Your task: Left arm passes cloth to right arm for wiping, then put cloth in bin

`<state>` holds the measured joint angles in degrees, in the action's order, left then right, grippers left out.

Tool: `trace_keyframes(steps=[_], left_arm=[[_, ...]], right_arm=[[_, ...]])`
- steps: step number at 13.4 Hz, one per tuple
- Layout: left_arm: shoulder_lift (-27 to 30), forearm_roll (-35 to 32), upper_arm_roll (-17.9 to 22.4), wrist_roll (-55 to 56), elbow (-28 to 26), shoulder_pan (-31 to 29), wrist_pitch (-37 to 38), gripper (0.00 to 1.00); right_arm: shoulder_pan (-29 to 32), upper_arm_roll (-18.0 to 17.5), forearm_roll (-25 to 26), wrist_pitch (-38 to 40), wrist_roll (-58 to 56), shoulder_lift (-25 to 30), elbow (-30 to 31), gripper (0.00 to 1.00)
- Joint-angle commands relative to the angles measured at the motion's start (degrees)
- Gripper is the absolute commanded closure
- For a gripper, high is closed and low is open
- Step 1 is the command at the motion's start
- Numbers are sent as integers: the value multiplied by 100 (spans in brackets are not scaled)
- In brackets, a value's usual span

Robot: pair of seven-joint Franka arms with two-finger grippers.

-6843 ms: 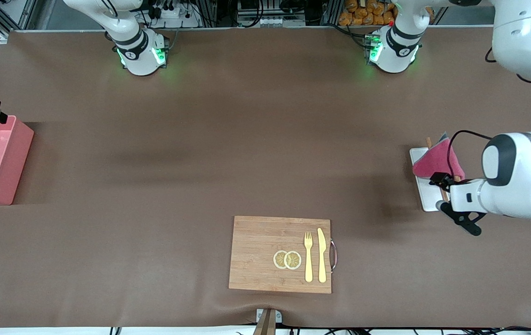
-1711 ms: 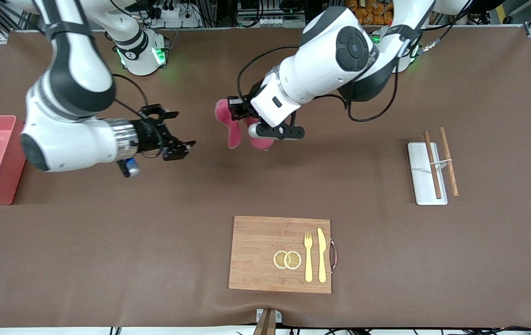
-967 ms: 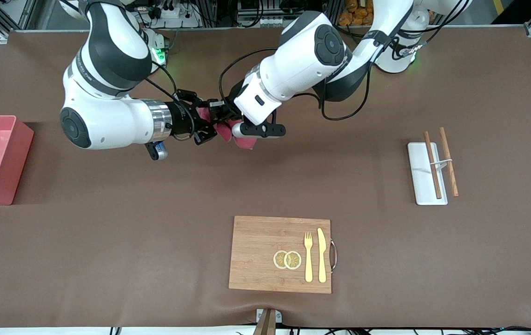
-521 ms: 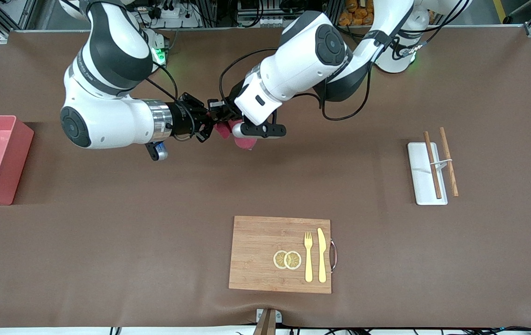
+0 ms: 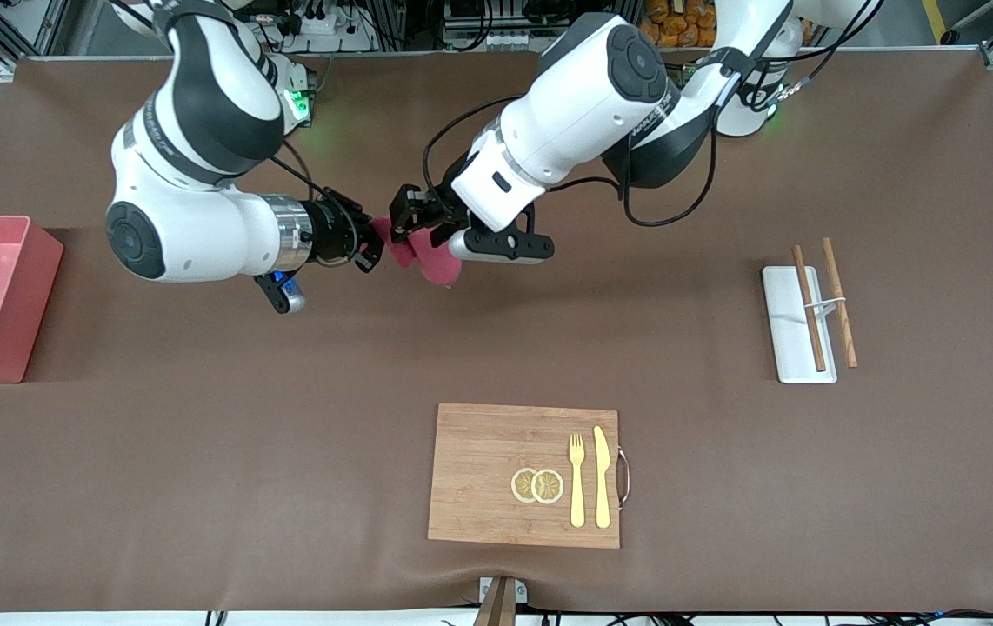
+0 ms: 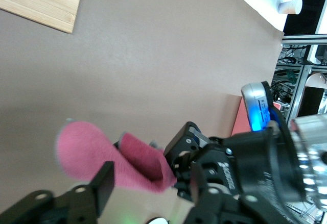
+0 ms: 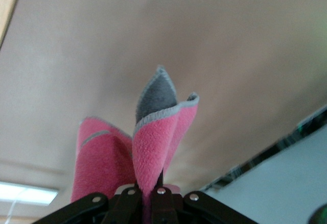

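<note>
The magenta-red cloth (image 5: 427,256) with its grey edge hangs in the air over the bare table between the two arms. My right gripper (image 5: 373,236) is shut on one end of it, and the right wrist view shows the folded cloth (image 7: 153,147) pinched in the closed right gripper (image 7: 153,191). My left gripper (image 5: 409,217) is open beside the cloth. In the left wrist view its fingers stand apart around the cloth (image 6: 102,147) without pinching it, facing the right gripper (image 6: 184,157). The pink bin (image 5: 36,304) stands at the right arm's end of the table.
A wooden board (image 5: 479,474) with lemon slices (image 5: 537,485), a fork (image 5: 576,478) and a knife (image 5: 602,476) lies near the front camera. A white tray (image 5: 785,339) with chopsticks (image 5: 809,309) lies toward the left arm's end.
The left arm brought the cloth from the white tray to the table's middle, and the right gripper closed on it. The left gripper has now opened and drawn back slightly.
</note>
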<state>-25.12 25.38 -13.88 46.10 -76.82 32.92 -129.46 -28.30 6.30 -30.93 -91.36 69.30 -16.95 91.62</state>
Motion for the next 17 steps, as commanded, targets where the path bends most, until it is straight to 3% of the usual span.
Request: trace_keyframes(steps=[1, 5, 8, 13, 17], left_arm=[[217, -409, 43, 39, -87, -407, 682, 0], [315, -1691, 43, 31, -105, -1146, 1808, 0], [306, -2614, 34, -135, -122, -1699, 2319, 0], [490, -2757, 17, -1575, -210, -2763, 2733, 0], [824, -2749, 34, -2455, -236, -3282, 3295, 0]], right_arm=[[-368, -15, 972, -976, -494, -1, 565, 100], [-133, -6, 1081, -2595, -1890, -54, 1691, 100], [604, 11, 1098, -2493, -3049, -63, 1798, 100], [2730, 20, 1774, -2395, -6466, -213, 1799, 100], [3681, 20, 2661, -2395, -7963, -213, 1632, 100]])
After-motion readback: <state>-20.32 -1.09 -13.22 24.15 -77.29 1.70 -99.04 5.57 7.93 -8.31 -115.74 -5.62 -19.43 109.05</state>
